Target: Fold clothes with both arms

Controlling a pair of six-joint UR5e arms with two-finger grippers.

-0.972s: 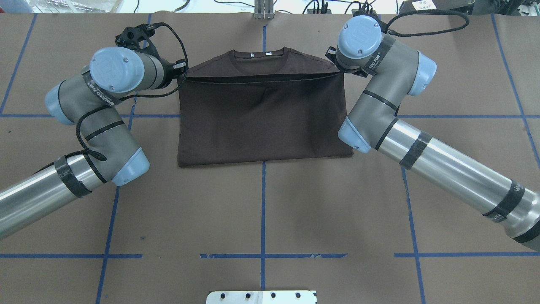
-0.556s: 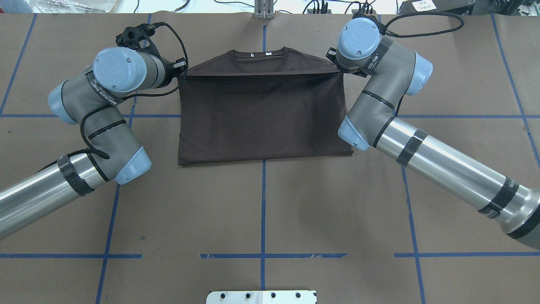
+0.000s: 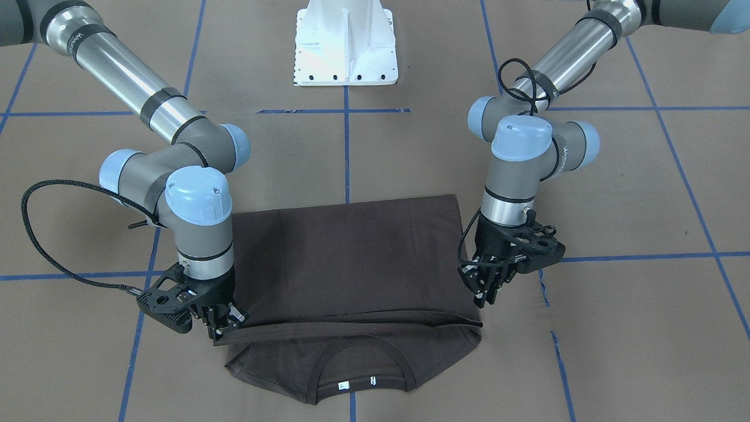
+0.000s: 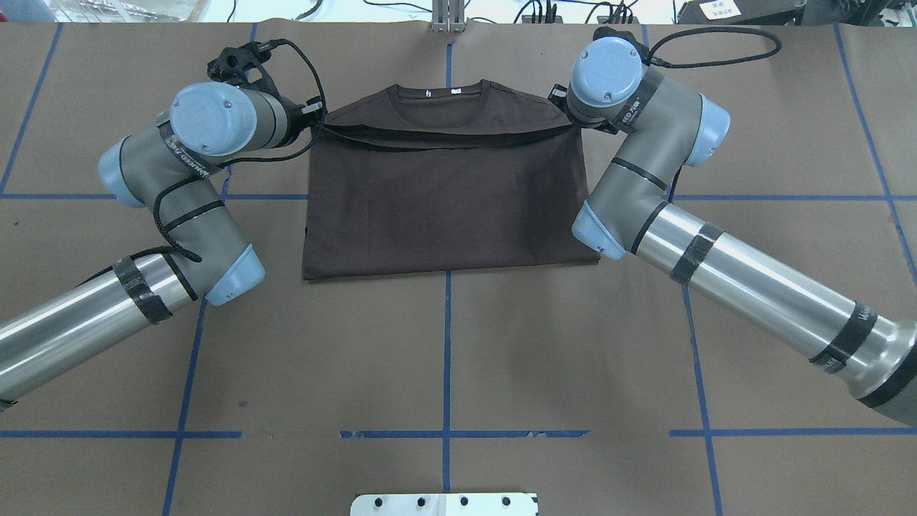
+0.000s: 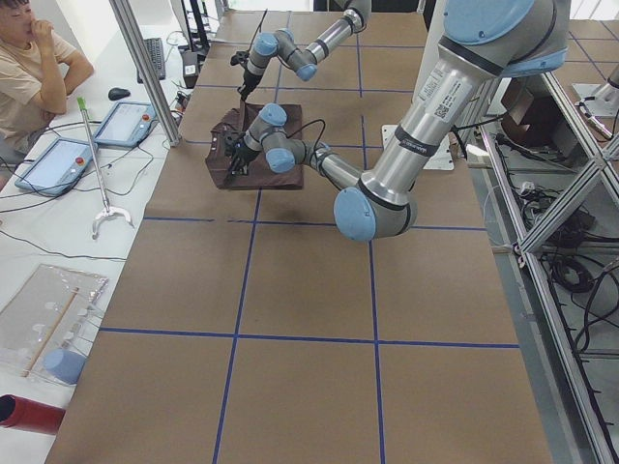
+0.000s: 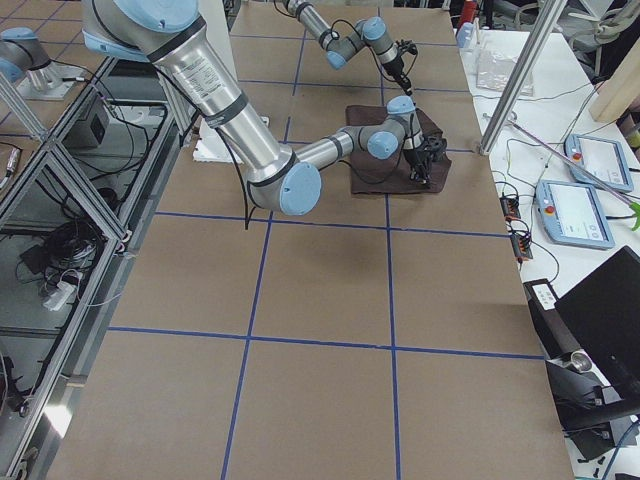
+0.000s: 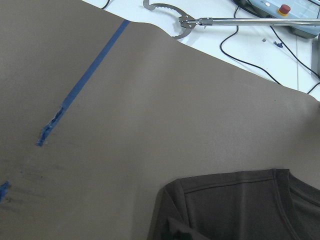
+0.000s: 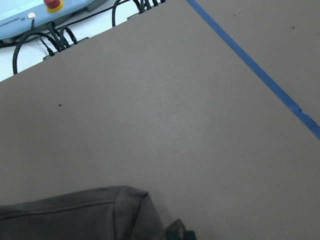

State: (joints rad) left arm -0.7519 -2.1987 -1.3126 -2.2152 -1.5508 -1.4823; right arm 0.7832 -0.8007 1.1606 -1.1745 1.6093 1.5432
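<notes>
The dark brown T-shirt [image 4: 444, 201] lies flat mid-table, its lower half folded up over its chest. The round collar [image 4: 444, 89] with white labels stays uncovered at the far edge. My left gripper [image 4: 317, 123] is opening at the left end of the folded-up hem. My right gripper [image 4: 568, 118] is shut on the hem's right end. From the front, the right gripper [image 3: 220, 331] pinches its hem corner just above the table. The left gripper [image 3: 483, 296] stands at the shirt's [image 3: 351, 258] other corner. Both wrist views show brown cloth [image 7: 240, 205] [image 8: 75, 212], bare table paper and fingertips along the bottom.
Brown paper with blue tape lines [image 4: 446, 358] covers the table. The white pedestal [image 3: 345, 44] stands at the robot's side. Past the far edge lie a grabber tool [image 7: 185, 22], cables and a pendant [image 8: 50, 10]. A seated person [image 5: 34, 68] is beside the table.
Both grippers have carried the hem slightly farther toward the collar. The hem, straight before, now sags in the middle.
</notes>
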